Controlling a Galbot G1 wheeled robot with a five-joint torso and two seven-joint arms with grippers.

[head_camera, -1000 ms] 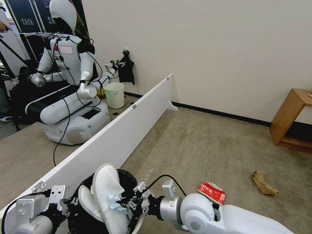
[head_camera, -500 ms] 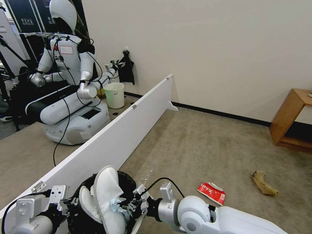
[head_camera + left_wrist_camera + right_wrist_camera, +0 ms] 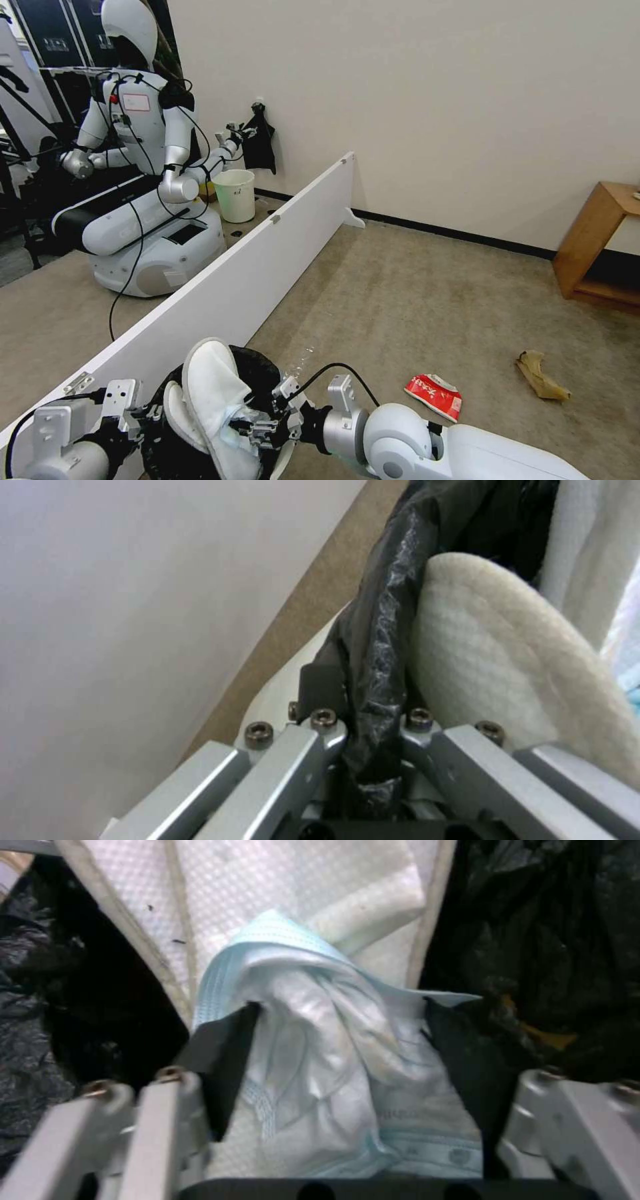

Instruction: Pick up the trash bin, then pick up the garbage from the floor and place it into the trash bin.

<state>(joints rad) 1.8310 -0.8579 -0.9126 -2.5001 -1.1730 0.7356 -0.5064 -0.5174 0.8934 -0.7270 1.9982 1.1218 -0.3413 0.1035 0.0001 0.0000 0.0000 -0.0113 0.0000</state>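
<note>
Two slippers stand in the trash bin (image 3: 263, 363), which sits at the near left of the head view, close against a long white partition board (image 3: 247, 280) that runs away across the floor (image 3: 413, 300). The larger slipper (image 3: 210, 393) stands upright and rises well above the black bag folded over the rim; the smaller slipper (image 3: 175, 417) leans just beside it on the left.

The left gripper (image 3: 373, 740) is clamped on the bin's rim, its jaws closed tight on a fold of the black bag with the white plastic wall on one side and the cream edge of a slipper pressing close on the other.

The right gripper (image 3: 340, 1050) reaches into the bin's mouth from the right. Its dark fingers (image 3: 223, 1060) stand a moderate way apart with a crumpled pale blue-and-white face mask (image 3: 333, 1060) between them; they have opened and let go of the wad, and it lies against the white quilted sole of the larger slipper.

On the carpet to the right, well apart from the bin, lie a crushed red can (image 3: 435, 396) and, farther right, a crumpled brown paper bag (image 3: 541, 375). A wooden shelf unit (image 3: 593, 243) stands by the wall at the far right. Beyond the partition another white robot (image 3: 143, 173) sits near a pale bucket (image 3: 235, 195).
</note>
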